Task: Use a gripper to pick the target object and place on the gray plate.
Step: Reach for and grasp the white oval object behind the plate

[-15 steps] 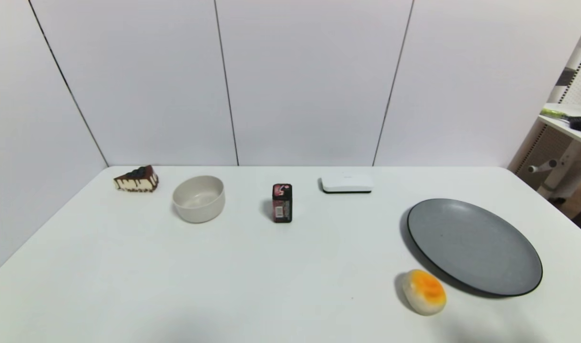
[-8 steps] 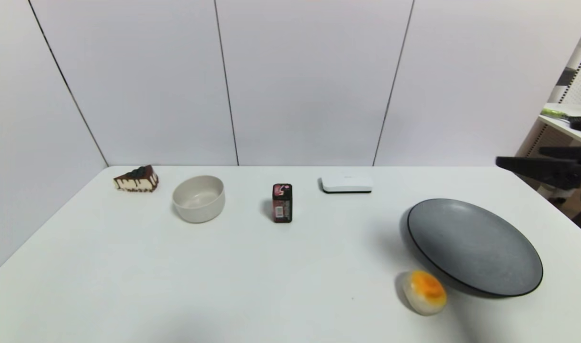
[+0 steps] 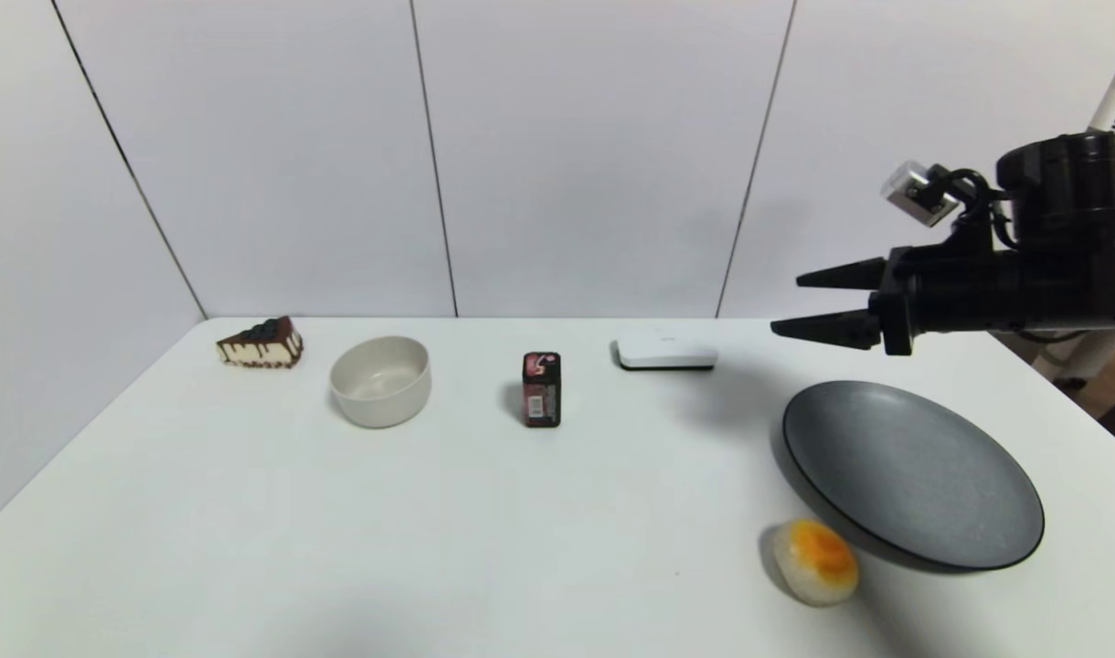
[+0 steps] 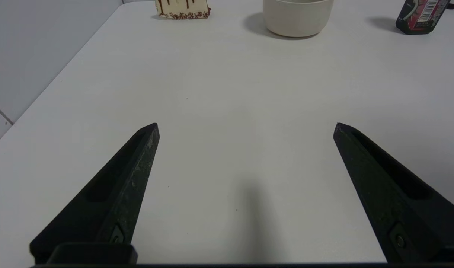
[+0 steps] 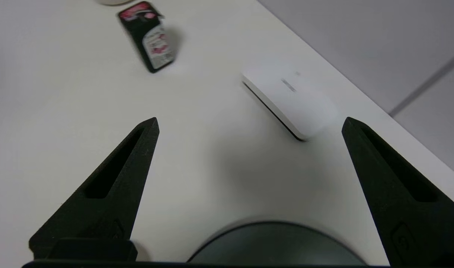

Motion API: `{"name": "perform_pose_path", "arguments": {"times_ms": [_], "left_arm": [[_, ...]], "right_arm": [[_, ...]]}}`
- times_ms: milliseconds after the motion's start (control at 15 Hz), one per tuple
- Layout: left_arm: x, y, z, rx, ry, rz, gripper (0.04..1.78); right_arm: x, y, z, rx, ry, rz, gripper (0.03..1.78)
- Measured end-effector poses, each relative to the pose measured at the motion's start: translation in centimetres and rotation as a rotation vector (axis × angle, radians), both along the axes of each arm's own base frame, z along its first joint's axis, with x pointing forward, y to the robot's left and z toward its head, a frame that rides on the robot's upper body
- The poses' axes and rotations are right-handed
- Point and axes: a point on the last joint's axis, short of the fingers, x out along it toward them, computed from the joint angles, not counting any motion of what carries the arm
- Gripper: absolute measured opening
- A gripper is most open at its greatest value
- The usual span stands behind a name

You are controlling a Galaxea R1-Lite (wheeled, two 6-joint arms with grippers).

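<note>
The flat white box [image 3: 665, 352] lies at the back of the white table, right of centre; it also shows in the right wrist view [image 5: 288, 98]. The gray plate [image 3: 914, 475] sits at the right, and its rim shows in the right wrist view [image 5: 275, 245]. My right gripper [image 3: 800, 302] is open and empty, held in the air above the plate's far edge, pointing toward the box and apart from it [image 5: 249, 123]. My left gripper [image 4: 245, 124] is open and empty over bare table at the front left, out of the head view.
A dark red carton [image 3: 541, 390] stands left of the box. A beige bowl [image 3: 380, 380] and a cake slice [image 3: 260, 344] are at the back left. An orange-topped bun [image 3: 814, 560] lies by the plate's near edge. A wall runs behind the table.
My right arm has swung in from the right edge and now reaches over the plate's far side toward the box. Nothing on the table has moved.
</note>
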Motion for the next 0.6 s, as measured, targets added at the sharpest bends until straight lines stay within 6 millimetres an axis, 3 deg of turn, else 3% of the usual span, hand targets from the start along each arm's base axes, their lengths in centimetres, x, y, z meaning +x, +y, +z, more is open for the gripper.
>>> {"name": "perform_pose_path", "arguments": {"times_ms": [267,600], "left_arm": [[0.0,0.0,0.0,0.001,0.0,0.0,1.69],[0.0,0.0,0.0,0.001,0.0,0.0,1.69]], "right_arm": [[3.8,1.0,-2.5,0.011,-0.082,0.225,1.7],[8.8,2.0,-3.9,0.014,-0.144,0.289,1.7]]}}
